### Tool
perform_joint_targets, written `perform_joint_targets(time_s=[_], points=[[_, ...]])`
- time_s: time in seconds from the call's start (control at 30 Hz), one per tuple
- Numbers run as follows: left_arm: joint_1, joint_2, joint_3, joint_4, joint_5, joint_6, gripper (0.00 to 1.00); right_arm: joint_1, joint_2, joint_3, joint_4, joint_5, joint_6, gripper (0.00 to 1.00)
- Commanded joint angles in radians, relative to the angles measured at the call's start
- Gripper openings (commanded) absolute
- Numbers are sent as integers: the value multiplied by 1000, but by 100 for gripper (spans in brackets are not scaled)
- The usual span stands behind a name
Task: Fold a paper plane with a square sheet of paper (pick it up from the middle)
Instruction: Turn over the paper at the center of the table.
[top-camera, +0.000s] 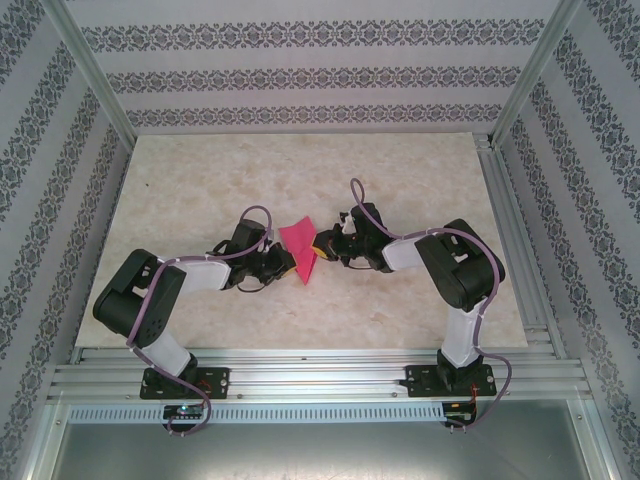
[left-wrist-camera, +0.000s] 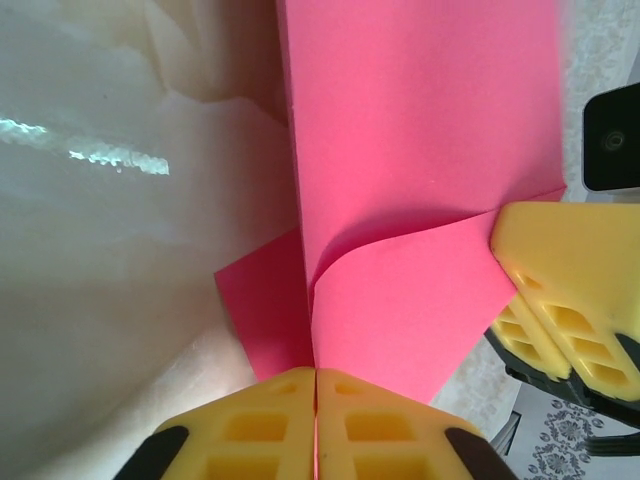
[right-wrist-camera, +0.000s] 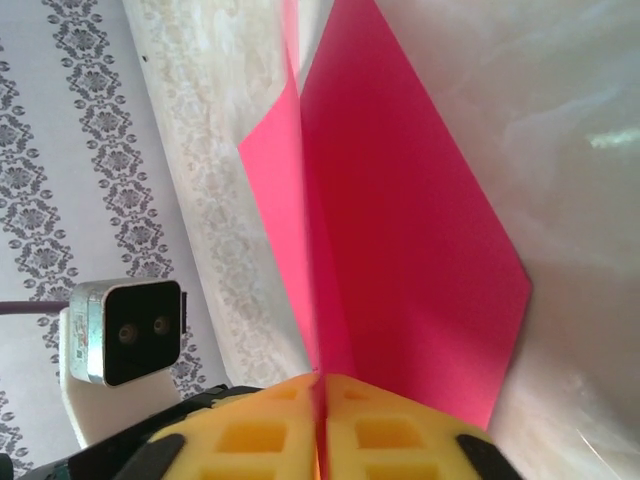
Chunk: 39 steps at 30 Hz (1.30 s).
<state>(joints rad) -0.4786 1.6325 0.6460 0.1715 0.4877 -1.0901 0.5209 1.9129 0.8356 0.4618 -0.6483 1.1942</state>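
Note:
The magenta-red sheet of paper (top-camera: 300, 250) is held up between the two arms at the table's middle, folded into layers and tapering to a point toward the near edge. My left gripper (top-camera: 285, 262) is shut on its left side; in the left wrist view the yellow pads (left-wrist-camera: 250, 420) press together on a creased edge of the paper (left-wrist-camera: 420, 150), and one flap curls away from the fold. My right gripper (top-camera: 320, 245) is shut on the opposite side. The right wrist view shows the paper (right-wrist-camera: 400, 220) standing edge-on in the right gripper (right-wrist-camera: 322, 378).
The beige marble-patterned table (top-camera: 200, 180) lies below, bounded by aluminium rails (top-camera: 300, 365) at the near edge and at the right. Patterned walls (top-camera: 300, 70) close in the back and sides. The right gripper's yellow finger (left-wrist-camera: 570, 280) is close to the left gripper.

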Motion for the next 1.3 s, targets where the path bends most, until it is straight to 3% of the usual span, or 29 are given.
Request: perform_joint_targets(time_s=[0.0, 0.03, 0.1, 0.17, 0.33, 0.47, 0.7, 0.77, 0.93, 1.17, 1.27], points=[[-3, -39, 27, 15, -20, 21, 8, -13, -33, 3, -41, 16, -51, 17], [-4, -46, 35, -4, -22, 38, 6, -15, -43, 6, -69, 26, -64, 26], [-3, -49, 51, -33, -17, 62, 4, -18, -56, 10, -98, 33, -84, 26], [-4, -48, 54, -41, -14, 67, 3, -22, -68, 14, -127, 41, -96, 38], [-3, -89, 76, -116, -31, 115, 3, -50, -144, -19, -182, 77, -136, 43], [-30, -147, 209, -404, -143, 273, 2, -84, -247, -16, -394, 140, -257, 44], [-125, -153, 504, -918, -541, 488, 0, -190, -420, -37, -626, 228, -401, 44], [-175, -91, 611, -1058, -650, 547, 0, -228, -464, -51, -668, 237, -429, 44], [-335, 95, 809, -1310, -983, 542, 0, -321, -555, -74, -752, 249, -484, 45], [-498, 388, 1037, -1546, -1240, 480, 0, -451, -674, -125, -830, 250, -540, 46], [-559, 476, 1094, -1558, -1258, 491, 0, -494, -706, -140, -856, 239, -562, 46]])
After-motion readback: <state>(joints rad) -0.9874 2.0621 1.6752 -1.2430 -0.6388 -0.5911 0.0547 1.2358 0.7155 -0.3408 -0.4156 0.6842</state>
